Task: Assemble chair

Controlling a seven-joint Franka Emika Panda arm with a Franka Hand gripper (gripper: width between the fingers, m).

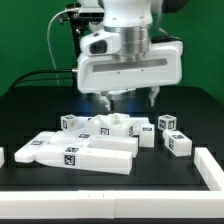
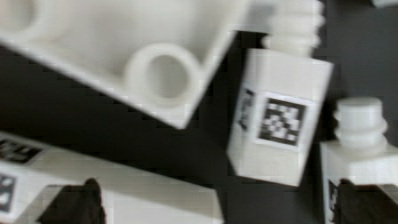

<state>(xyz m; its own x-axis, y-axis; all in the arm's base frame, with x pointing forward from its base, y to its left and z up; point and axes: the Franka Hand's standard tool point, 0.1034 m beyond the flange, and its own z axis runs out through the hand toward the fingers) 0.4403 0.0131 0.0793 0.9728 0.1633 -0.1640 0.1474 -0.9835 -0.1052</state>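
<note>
My gripper [image 1: 130,100] hangs open and empty just above the cluster of white chair parts in the middle of the black table. In the wrist view the gripper [image 2: 217,210] shows two dark fingertips [image 2: 71,205] spread wide with nothing between them. Below it lie a flat white board with a round hole [image 2: 125,50], a tagged white leg [image 2: 276,115] with a peg at its end, and another pegged piece [image 2: 361,130]. A long white part [image 2: 98,175] lies under one finger.
Two long white slabs with tags [image 1: 75,152] lie at the front on the exterior view's left. Small tagged blocks [image 1: 178,143] [image 1: 167,123] sit at the exterior view's right. A white rim [image 1: 210,168] borders the table at the front and right.
</note>
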